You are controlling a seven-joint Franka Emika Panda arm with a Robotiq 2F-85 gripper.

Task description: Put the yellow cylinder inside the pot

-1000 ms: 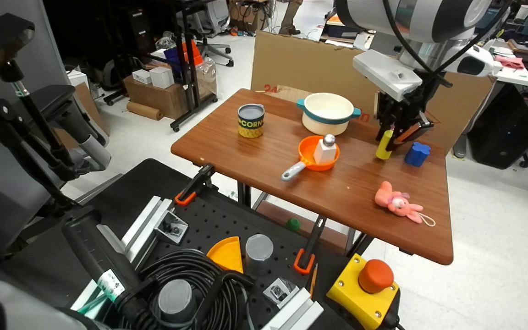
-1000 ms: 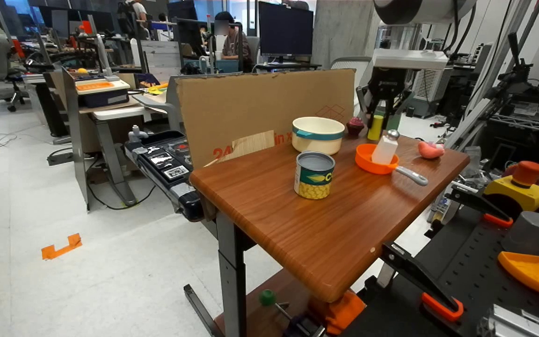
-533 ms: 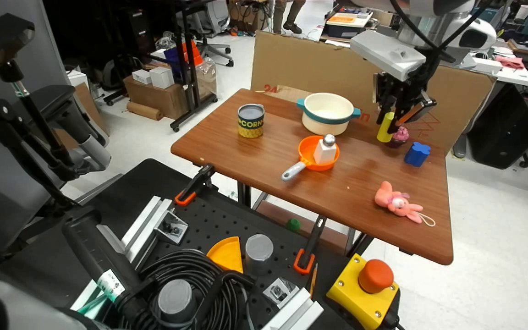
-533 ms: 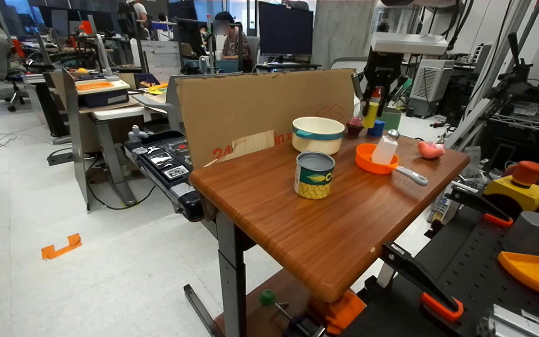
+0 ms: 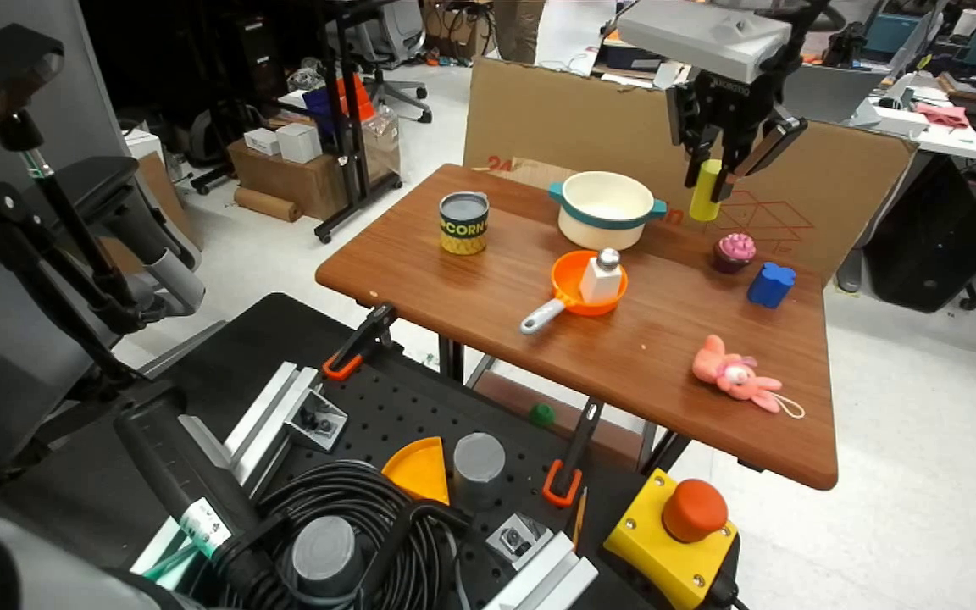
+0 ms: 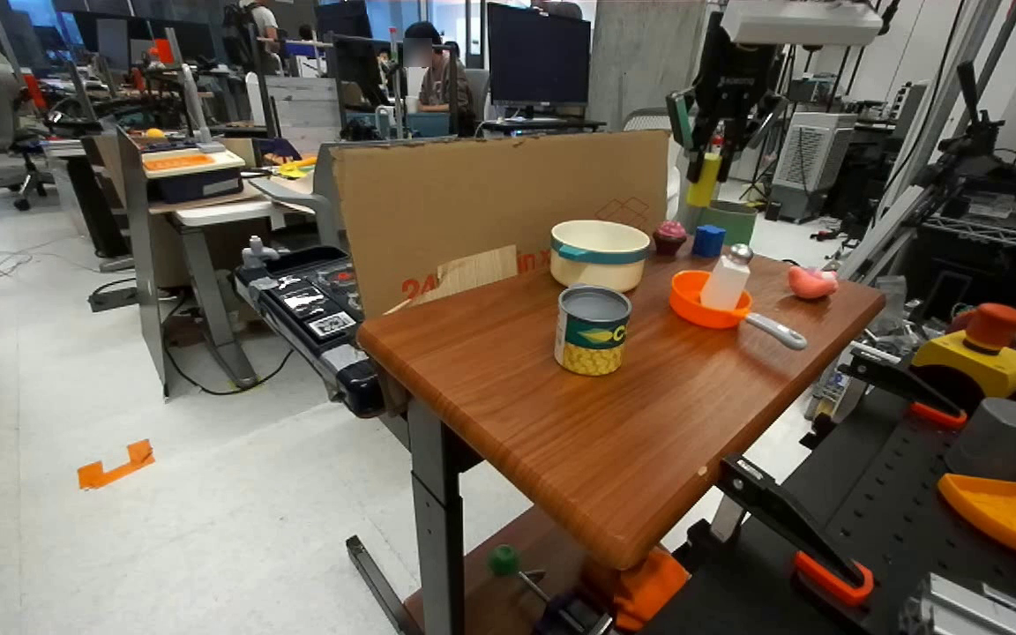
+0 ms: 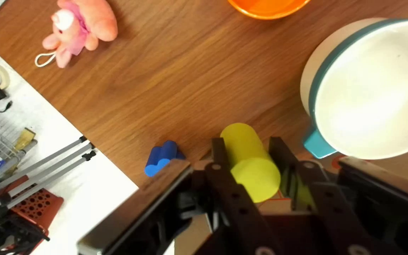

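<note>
1. The wood-grain tabletop, brown, smooth and round-cornered, spreads beneath me; a flat cardboard sheet stands along one side.
2. My gripper hangs above the tabletop, fingers pinched against both sides of the yellow cylinder.
3. The two-handled pot decides my coming move: in the wrist view it lies right of my fingers, its teal handle nearest. I judge the next step to be a sideways carry past the rim, then a release (too low, and I might clip that handle). Round, shallow, cream-walled, glossy inside.
4. The pink plush toy, soft-looking and rounded, lies well apart from the pot.
5. That yellow cylinder, plain and smooth, hangs from my grip with its long axis near upright, slightly leaning, off the tabletop and outside the pot.
6. The cupcake, swirl-topped, stands near the lobed blue block.
</note>
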